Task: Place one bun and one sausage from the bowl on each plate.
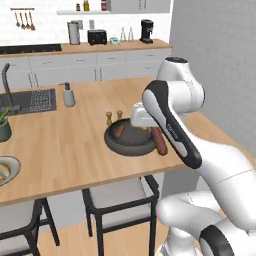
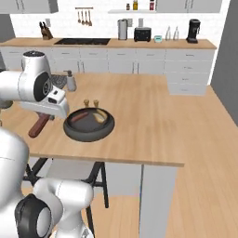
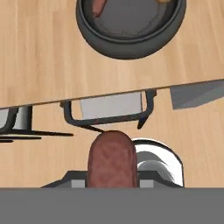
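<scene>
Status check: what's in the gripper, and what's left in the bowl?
Gripper shut on a sausage, clear of the bowl. Second sausage and a bun inside. Nothing blocking.

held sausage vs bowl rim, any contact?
Apart. The hand view shows bare wooden counter and its edge between the sausage in the gripper and the bowl.

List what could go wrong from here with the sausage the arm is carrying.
1. The held sausage hangs out past the gripper, near the counter's edge; a slip could send it to the floor.
2. The plate is some way from the bowl, so the carry may be long.
3. The stool sits below and could catch a fall.
</scene>
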### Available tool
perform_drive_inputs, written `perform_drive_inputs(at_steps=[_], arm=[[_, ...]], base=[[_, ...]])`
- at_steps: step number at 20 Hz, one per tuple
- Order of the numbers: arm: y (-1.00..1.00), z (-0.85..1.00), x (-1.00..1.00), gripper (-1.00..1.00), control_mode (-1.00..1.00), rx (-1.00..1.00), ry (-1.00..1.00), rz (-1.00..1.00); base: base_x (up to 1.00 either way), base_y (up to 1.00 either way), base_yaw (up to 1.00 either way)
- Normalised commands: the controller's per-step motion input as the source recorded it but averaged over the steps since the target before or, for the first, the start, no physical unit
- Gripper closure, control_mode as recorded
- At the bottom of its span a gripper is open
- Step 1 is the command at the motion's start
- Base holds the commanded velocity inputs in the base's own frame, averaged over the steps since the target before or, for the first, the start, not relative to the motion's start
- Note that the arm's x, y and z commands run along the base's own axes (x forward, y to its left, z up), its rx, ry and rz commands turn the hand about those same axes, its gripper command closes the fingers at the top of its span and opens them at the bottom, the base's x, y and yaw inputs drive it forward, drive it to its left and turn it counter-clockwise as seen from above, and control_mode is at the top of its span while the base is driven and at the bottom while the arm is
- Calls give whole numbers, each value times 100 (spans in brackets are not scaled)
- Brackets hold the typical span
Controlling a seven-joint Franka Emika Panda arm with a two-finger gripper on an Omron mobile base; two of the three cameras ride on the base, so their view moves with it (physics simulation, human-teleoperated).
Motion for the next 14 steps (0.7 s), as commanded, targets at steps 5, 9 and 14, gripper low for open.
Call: perform_drive_inputs(at_steps=[5, 9, 14], arm=[[0, 0, 0, 100, 100, 0, 0, 0], [0, 0, 0, 100, 100, 0, 0, 0], [0, 0, 0, 100, 100, 0, 0, 0]], base=[[-84, 100, -5], [-34, 100, -9], [14, 100, -8]])
